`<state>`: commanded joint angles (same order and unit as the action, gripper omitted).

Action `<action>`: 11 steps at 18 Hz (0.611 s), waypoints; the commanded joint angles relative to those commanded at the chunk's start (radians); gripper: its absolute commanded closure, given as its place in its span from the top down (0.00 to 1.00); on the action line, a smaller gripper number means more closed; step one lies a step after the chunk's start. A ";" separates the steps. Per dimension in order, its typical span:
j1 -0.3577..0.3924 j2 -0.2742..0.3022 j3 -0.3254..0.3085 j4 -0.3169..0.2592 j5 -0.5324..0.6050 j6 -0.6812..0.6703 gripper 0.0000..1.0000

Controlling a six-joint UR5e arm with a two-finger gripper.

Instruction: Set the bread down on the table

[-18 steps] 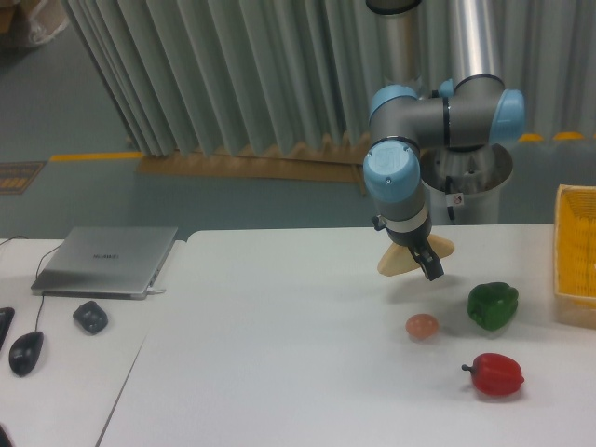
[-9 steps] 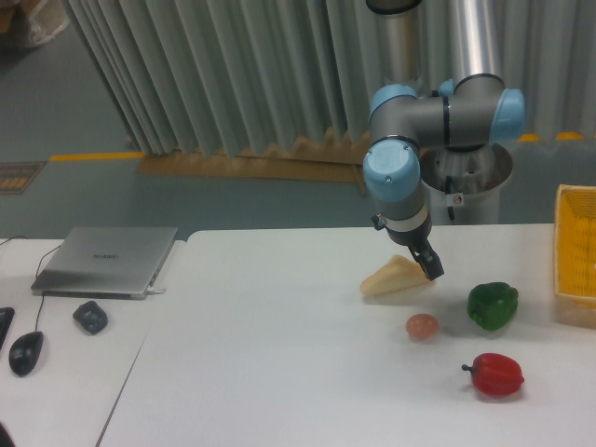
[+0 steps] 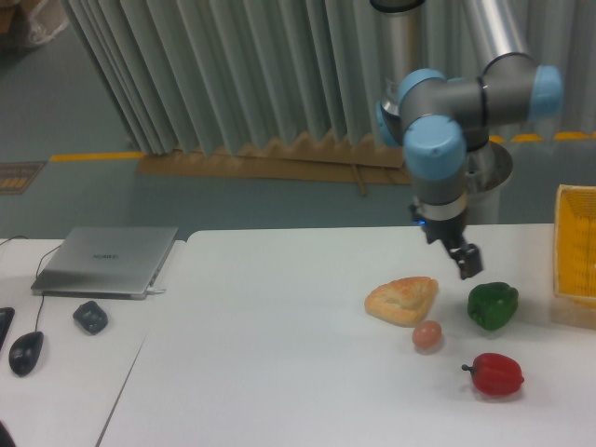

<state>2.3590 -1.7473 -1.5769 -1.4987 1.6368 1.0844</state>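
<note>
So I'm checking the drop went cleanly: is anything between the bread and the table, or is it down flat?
Nothing visible is in the way. The bread lies flat on the table, left of the green pepper and just above the egg, which sits very close to it. The pincer hangs apart from it, up and to the right.

Legible text: none; the mark on the laptop point(image 3: 104, 260) lid is too small to read.
</note>
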 joint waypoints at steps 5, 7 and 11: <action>0.100 0.011 0.003 0.000 -0.021 0.170 1.00; 0.129 0.011 0.003 0.002 -0.022 0.216 1.00; 0.195 0.011 0.005 0.020 -0.022 0.353 1.00</action>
<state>2.5540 -1.7365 -1.5723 -1.4788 1.6153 1.4371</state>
